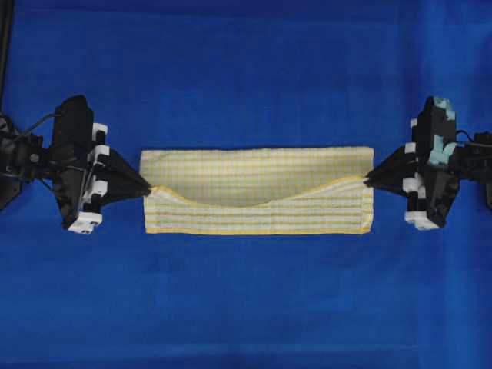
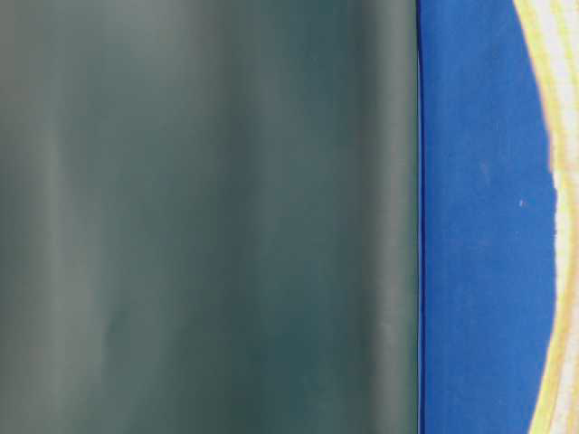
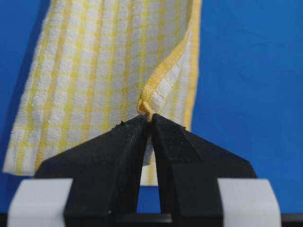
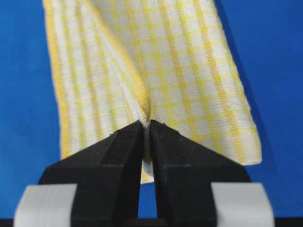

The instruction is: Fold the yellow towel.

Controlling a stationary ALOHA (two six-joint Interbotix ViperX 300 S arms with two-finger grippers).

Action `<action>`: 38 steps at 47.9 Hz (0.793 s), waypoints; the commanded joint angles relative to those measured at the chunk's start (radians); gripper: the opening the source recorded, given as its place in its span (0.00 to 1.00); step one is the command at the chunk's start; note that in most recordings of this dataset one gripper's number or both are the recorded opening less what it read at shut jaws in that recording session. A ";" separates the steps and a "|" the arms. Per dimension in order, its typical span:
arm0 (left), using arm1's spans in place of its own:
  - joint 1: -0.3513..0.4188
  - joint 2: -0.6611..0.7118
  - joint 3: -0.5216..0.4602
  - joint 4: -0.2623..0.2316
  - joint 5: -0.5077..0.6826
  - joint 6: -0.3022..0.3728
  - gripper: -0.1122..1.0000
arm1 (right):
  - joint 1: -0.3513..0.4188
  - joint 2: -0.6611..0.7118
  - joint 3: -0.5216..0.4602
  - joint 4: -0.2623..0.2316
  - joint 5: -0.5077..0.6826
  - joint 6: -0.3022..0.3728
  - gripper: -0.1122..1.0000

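Observation:
The yellow towel (image 1: 257, 191) lies across the middle of the blue surface as a long band, its upper layer lifted at both ends and sagging in between. My left gripper (image 1: 148, 188) is shut on the towel's left corner; the left wrist view shows the yellow hem (image 3: 163, 78) pinched between the black fingertips (image 3: 124, 135). At the opposite end my right gripper (image 1: 367, 180) is shut on the right corner, where the cloth (image 4: 156, 71) bunches into the closed tips (image 4: 168, 135). A strip of towel edge (image 2: 561, 136) shows at the right of the table-level view.
Blue cloth surface (image 1: 246, 307) covers the whole table around the towel. In the table-level view a blurred dark grey-green shape (image 2: 208, 217) fills the left two thirds.

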 commanded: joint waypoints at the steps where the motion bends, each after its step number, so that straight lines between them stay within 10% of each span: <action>1: -0.021 -0.009 -0.009 -0.002 -0.005 -0.009 0.14 | 0.023 0.005 -0.015 0.021 -0.006 -0.002 0.14; 38: -0.052 0.084 -0.081 -0.002 0.074 -0.009 0.14 | 0.084 0.103 -0.078 0.028 0.008 -0.003 0.14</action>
